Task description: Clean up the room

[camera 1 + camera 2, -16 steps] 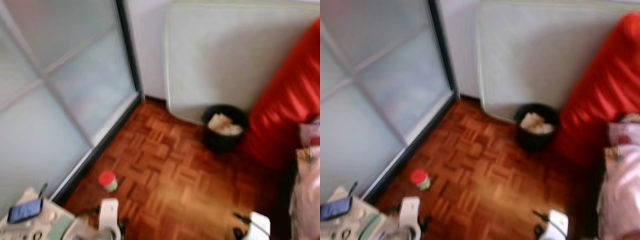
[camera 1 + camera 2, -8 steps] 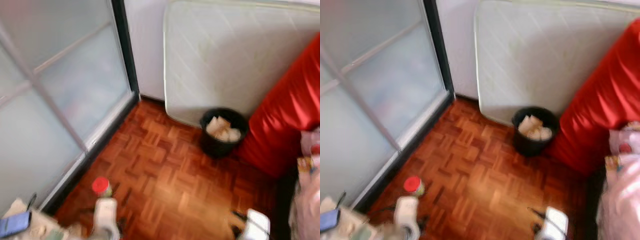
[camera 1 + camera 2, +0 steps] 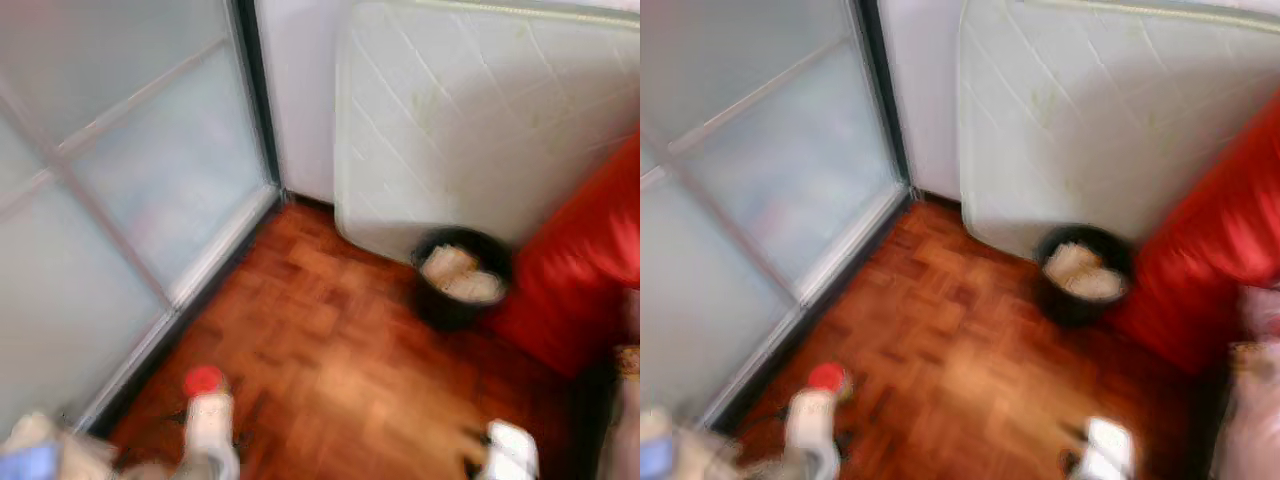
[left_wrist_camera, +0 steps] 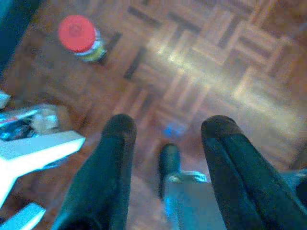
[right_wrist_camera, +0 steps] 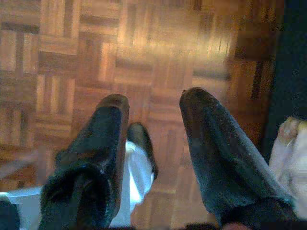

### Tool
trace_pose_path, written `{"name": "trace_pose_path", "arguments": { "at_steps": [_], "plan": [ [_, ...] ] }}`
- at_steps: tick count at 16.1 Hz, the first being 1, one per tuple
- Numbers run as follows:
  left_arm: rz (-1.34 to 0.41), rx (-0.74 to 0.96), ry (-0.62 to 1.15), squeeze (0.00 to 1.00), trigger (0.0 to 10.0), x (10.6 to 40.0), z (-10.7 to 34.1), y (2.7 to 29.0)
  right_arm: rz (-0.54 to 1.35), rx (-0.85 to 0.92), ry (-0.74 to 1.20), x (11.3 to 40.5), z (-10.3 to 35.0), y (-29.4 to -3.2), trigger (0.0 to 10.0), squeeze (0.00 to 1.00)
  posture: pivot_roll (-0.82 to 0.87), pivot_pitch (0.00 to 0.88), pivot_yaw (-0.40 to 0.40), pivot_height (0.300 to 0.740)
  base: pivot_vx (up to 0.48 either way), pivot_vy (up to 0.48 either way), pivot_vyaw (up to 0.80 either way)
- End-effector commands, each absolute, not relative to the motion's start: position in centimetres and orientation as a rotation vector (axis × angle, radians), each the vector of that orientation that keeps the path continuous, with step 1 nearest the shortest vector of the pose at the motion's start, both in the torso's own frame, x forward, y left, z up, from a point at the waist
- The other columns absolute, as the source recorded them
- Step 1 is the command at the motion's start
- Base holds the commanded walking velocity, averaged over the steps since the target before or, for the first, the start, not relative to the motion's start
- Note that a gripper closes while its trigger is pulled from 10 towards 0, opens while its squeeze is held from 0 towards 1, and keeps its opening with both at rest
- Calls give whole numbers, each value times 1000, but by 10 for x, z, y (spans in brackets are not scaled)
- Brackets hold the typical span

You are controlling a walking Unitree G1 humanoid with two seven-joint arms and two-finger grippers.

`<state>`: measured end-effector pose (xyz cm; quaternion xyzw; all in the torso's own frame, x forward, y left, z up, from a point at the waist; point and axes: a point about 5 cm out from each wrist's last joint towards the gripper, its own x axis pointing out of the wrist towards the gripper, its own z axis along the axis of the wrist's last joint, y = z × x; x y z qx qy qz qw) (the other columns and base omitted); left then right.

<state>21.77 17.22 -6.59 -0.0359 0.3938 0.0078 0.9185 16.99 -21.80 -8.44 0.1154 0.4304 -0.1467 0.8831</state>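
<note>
- Left wrist view: left gripper (image 4: 165,132) hangs above the parquet floor (image 4: 230,52), its 2 black fingers (image 4: 112,163) spread apart, nothing between them.
- Past those fingers, a small jar with a red lid (image 4: 79,38) stands upright on the floor, well apart from the fingertips; it sits near a dark edge at the corner of that picture.
- Right wrist view: right gripper (image 5: 151,108) also over bare parquet, 2 fingers (image 5: 211,139) spread, holding nothing. A pale bundle (image 5: 290,153) shows beside a dark strip at one edge; cannot tell what it is.
- Head views are blurred. The red-lidded jar (image 3: 203,381) sits low on the robot's left, close to the dark track of a frosted glass sliding door (image 3: 120,180).
- Black bin (image 3: 462,290) stands farther ahead on the floor, holding crumpled pale paper (image 3: 462,275).
- Bin is just in front of a white quilted mattress (image 3: 480,110) leaning upright against the wall.
- Red fabric mass (image 3: 590,260) just beside the bin, on the robot's right.
</note>
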Motion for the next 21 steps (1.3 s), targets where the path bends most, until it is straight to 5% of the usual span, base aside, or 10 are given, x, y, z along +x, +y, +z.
{"name": "trace_pose_path", "arguments": {
  "at_steps": [1, 21],
  "plan": [
    [49, -53, 843, 0, 10000, 208, -70, 186, -274, 251, 904, 174, -85, -206, 10000, 0, 49, 118, 17, 740, 311, 0, 613],
    [41, -51, 848, 0, 10000, 207, -71, 186, -245, 241, 912, 170, -87, -203, 10000, 0, 60, 80, 14, 740, 312, 0, 0]
  ]
}}
